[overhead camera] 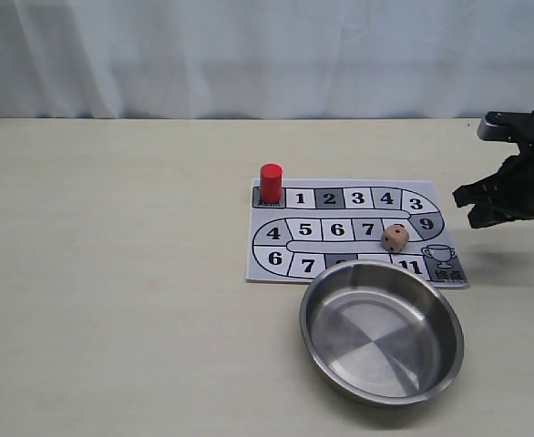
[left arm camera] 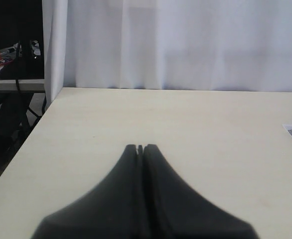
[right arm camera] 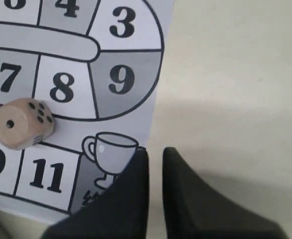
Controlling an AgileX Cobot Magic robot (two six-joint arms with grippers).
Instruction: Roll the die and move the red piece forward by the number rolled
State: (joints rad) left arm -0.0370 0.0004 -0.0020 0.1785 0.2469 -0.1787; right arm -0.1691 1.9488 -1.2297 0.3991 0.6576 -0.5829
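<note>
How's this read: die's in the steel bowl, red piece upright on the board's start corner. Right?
One thing is off. The die isn't in the steel bowl; it lies on the board by square 8, outside the bowl, as the exterior view shows. The red piece does stand upright on the board's start corner.

Steel bowl (overhead camera: 314, 301) over numbered board's (overhead camera: 358, 198) edge, pale table (overhead camera: 112, 273)
</note>
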